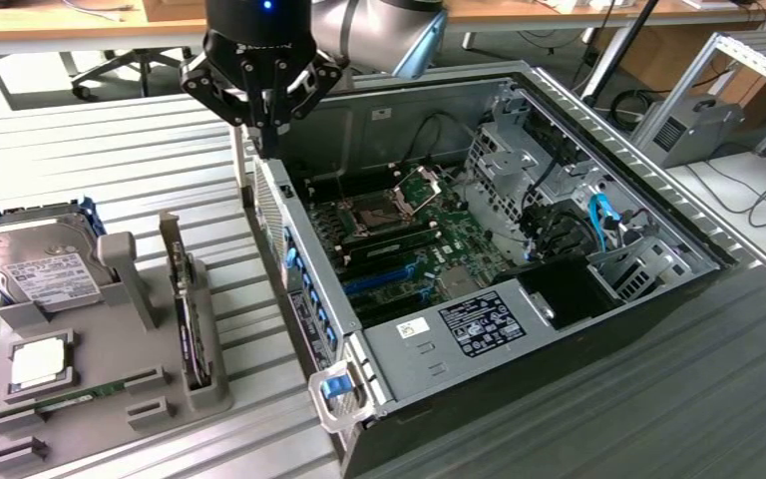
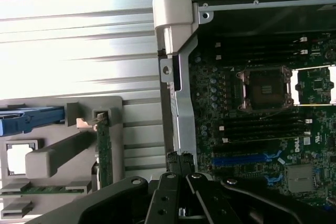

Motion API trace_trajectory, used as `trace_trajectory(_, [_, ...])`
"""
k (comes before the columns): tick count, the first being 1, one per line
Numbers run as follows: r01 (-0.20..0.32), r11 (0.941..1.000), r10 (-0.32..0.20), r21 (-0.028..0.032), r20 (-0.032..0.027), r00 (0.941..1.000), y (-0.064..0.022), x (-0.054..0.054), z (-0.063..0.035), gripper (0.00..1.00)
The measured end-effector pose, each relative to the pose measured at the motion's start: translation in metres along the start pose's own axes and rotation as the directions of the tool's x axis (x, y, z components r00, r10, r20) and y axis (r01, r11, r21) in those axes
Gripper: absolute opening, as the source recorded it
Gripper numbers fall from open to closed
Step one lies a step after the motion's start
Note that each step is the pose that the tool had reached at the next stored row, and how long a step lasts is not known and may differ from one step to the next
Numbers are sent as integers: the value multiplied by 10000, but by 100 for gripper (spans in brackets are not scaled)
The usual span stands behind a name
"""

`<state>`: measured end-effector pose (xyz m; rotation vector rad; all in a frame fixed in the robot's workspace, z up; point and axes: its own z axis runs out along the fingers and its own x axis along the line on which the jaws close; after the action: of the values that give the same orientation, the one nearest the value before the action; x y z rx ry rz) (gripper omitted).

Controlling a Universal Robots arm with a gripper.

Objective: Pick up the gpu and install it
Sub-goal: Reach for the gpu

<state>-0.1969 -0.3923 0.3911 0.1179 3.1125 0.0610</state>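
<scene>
The gpu [image 1: 191, 317] stands on edge in a slot of the grey holder [image 1: 91, 371]. The holder lies on the counter [image 1: 91, 160] near its edge at the exterior view's left, and also carries a hard drive [image 1: 37, 269]. The tool [image 1: 271, 126] hangs over the rear wall of the open computer case [image 1: 622, 339], fingers pressed together, gripping nothing.

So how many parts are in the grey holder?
4: hard drive at the far end, processor midway, memory stick at the near end, graphics card on edge along the exterior view's right.
</scene>
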Motion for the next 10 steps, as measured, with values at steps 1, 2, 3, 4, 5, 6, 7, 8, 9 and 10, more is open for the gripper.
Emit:
trace_trajectory(1, [1,10000,-1,0,0,10000,0,3,0,11])
trace_trajectory(2, [1,10000,-1,0,0,10000,0,6,0,11])
trace_trajectory(3, [1,10000,-1,0,0,10000,-1,9,0,11])
trace_trajectory(4, [1,10000,-1,0,0,10000,-1,12,0,11])
trace_trajectory(5, [0,10000,0,-1,0,10000,-1,15,0,11])
trace_trajectory(6, [0,10000,0,-1,0,10000,-1,18,0,11])
trace_trajectory(7, [0,10000,0,-1,1,10000,-2,21,0,11])
trace_trajectory(8, [1,10000,-1,0,0,10000,-2,24,-1,11])
trace_trajectory(9, [1,10000,-1,0,0,10000,-2,27,-1,11])
trace_trajectory(10, [0,10000,0,0,0,10000,-2,30,-1,11])
